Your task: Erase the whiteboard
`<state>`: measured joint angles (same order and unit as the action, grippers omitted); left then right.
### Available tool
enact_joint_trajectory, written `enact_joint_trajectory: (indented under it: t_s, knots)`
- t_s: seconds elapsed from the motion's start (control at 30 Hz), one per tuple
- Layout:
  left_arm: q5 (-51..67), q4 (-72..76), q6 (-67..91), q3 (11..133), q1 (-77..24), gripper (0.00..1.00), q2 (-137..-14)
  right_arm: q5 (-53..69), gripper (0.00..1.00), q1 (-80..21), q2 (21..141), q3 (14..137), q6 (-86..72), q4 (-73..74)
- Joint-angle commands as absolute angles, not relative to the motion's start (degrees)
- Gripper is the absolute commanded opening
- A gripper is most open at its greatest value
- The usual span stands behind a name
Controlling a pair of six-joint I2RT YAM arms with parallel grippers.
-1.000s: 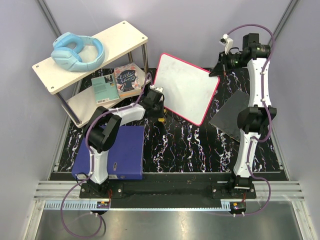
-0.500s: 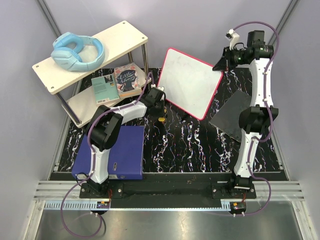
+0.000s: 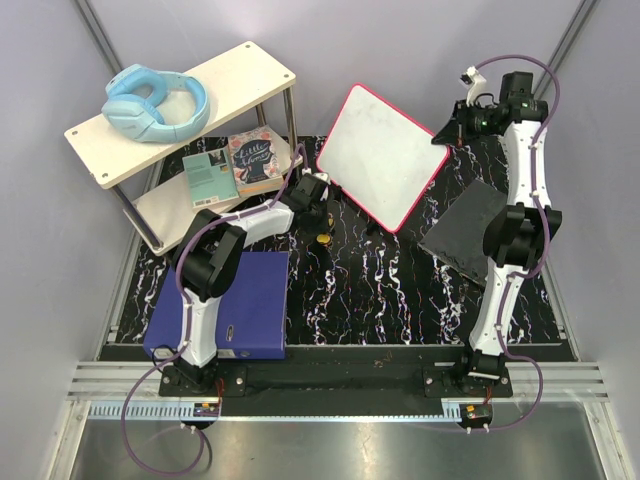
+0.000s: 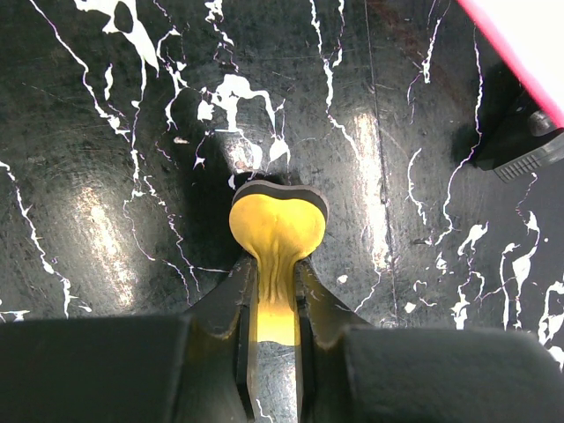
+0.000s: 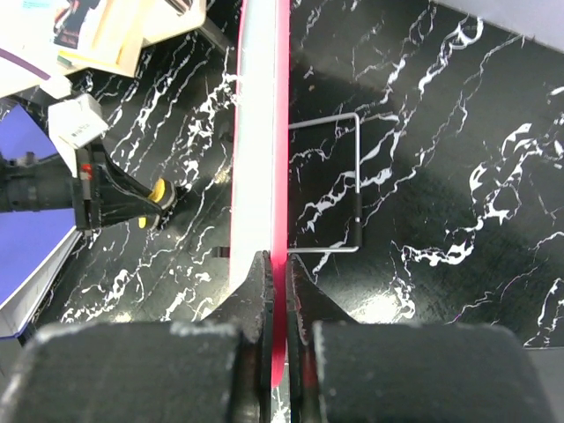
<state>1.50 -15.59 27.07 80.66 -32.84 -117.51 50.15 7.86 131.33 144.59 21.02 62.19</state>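
Far left I see a two-tier shelf [image 3: 240, 75] with blue headphones [image 3: 155, 103] on top and books [image 3: 235, 165] on the lower board. A blue-purple binder [image 3: 255, 305] lies in front of it on the black marbled surface [image 3: 380, 290]. My left hand [image 4: 275, 273] is down low just left of the whiteboard, its fingers closed tight on the stem of a small yellow piece [image 4: 278, 225] with a dark-rimmed head.

The whiteboard [image 3: 380, 155] is raised at a tilt over the back middle of the surface. My right hand [image 5: 275, 264] pinches its red frame at the right corner, fingers closed onto the edge. Under it lies a thin wire stand [image 5: 339, 181]. A dark grey patch shows on the surface at the right.
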Motion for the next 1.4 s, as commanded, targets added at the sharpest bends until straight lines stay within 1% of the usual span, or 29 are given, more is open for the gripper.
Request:
enact_joint_trajectory:
  t_s: [0.0, 0.33, 0.43, 0.57, 0.73, 0.8, 0.93, 1.07, 1.1, 1.23, 1.27, 1.3, 1.37]
  knots:
    - [2.29, -18.11, 27.07, 81.48, -32.26, 0.00, -119.53, 52.12, 0.00, 7.56, 127.97, 142.82, 24.43, 60.29]
    - [2.90, -18.10, 27.07, 81.65, -32.17, 0.00, -119.71, 52.91, 0.00, 8.44, 128.76, 142.56, 28.56, 63.36]
    - [2.90, -18.02, 27.07, 81.39, -32.08, 0.00, -119.44, 53.26, 0.00, 8.44, 128.32, 140.98, 31.98, 66.08]
    - [3.34, -17.84, 27.07, 81.65, -32.17, 0.00, -119.71, 53.00, 0.00, 8.52, 128.93, 143.43, 37.17, 73.71]
    - [3.25, -17.84, 26.98, 81.65, -32.08, 0.00, -119.79, 52.65, 0.00, 9.05, 128.76, 144.76, 42.36, 79.01]
    - [3.34, -17.84, 26.98, 81.65, -32.08, 0.00, -119.79, 52.47, 0.00, 9.14, 128.32, 143.79, 44.02, 80.59]
    - [3.60, -17.93, 27.07, 81.74, -32.17, 0.00, -119.88, 52.21, 0.00, 9.14, 127.00, 137.92, 45.96, 80.33]
    - [5.00, -17.58, 26.63, 81.74, -32.08, 0.00, -119.36, 51.42, 0.20, 9.14, 126.83, 134.57, 46.85, 79.10]
    - [5.36, -17.49, 26.11, 81.83, -32.08, 0.00, -119.18, 51.07, 0.21, 9.14, 126.91, 134.13, 46.50, 78.75]
    - [5.98, -16.79, 25.05, 82.00, -32.08, 0.00, -117.78, 50.63, 0.22, 9.14, 127.18, 133.33, 45.79, 77.26]
    - [6.15, -16.53, 24.96, 82.09, -32.08, 0.00, -117.77, 50.45, 0.23, 9.14, 127.26, 133.50, 45.70, 77.17]
    - [6.33, -16.61, 24.79, 82.35, -32.08, 0.00, -117.60, 50.36, 0.27, 9.14, 127.53, 133.68, 45.62, 77.08]
    - [6.76, -16.61, 24.79, 82.62, -32.17, 0.00, -117.68, 50.10, 0.30, 9.14, 127.79, 134.29, 45.18, 76.73]
